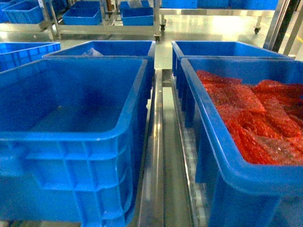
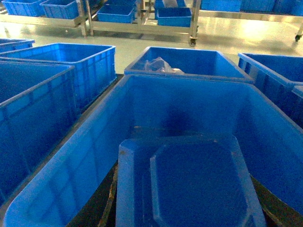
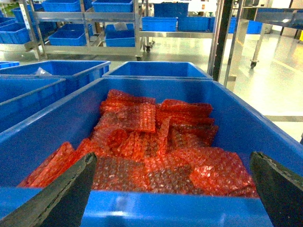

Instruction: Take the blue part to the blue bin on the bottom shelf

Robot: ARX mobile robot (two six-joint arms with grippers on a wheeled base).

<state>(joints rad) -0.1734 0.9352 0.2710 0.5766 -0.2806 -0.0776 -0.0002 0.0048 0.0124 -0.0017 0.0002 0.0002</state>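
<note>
In the left wrist view a blue part, a flat moulded piece with cut corners, fills the space between my left gripper's dark fingers. My left gripper is shut on it, held over the inside of the blue bin, whose floor looks bare. The head view shows that bin at the left, standing on the bottom shelf, whose steel rail runs down the middle. Neither gripper shows in the head view. My right gripper is open, its fingers wide apart just before the near rim of the twin crate.
The twin blue crate on the right holds red bubble-wrap bags. More blue crates stand behind both, one holding a clear bag. Another crate sits to the left. Steel racks with crates line the far floor.
</note>
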